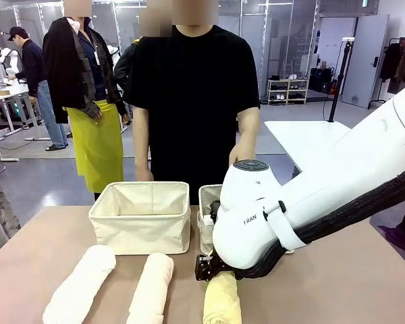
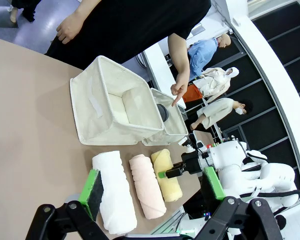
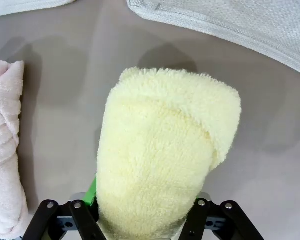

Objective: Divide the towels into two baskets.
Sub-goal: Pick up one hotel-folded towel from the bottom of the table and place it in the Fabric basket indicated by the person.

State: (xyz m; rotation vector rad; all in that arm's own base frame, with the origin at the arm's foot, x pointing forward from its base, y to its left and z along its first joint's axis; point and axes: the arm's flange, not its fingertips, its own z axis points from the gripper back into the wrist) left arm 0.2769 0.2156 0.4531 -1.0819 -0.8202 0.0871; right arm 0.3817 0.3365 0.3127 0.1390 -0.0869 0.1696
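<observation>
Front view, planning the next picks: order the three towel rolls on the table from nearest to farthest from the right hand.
1. Yellow towel, right-most, between the right hand's fingers.
2. Middle towel, just to its left.
3. White towel, far left.

The tan, matte bench top (image 1: 27, 270) stands on a smooth grey floor (image 1: 40, 175) that catches a soft sheen from overhead light. Behind it, dark-framed glass partition walls (image 1: 290, 34) close off the room. At the far right there is a plain white table (image 1: 304, 135), with a thin black pole stand (image 1: 337, 81) beyond it. A low white shelf rack (image 1: 287, 91) sits against the glass, near a pale door (image 1: 364, 61). Dark garments hang on a clothes rail (image 1: 401, 57) beside it. Another white table (image 1: 7, 101) stands at the far left.
</observation>
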